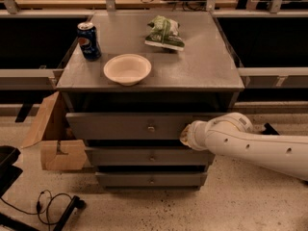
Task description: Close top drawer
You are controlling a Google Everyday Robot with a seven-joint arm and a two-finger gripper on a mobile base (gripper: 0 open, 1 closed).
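The top drawer [125, 125] is the uppermost of three grey drawers, with a flat grey front and a small knob [151, 128] at its centre. It stands slightly out from the cabinet, with a dark gap above it. My gripper [184, 135] is at the end of the white arm [250, 146], which comes in from the right. The gripper end presses against the right part of the drawer front, to the right of the knob. The fingers are hidden behind the wrist.
On the cabinet top [202, 66] stand a blue soda can [89, 41], a white bowl [127, 69] and a green snack bag [164, 32]. An open cardboard box [53, 134] sits on the floor at the left. Black cables [50, 208] lie at the lower left.
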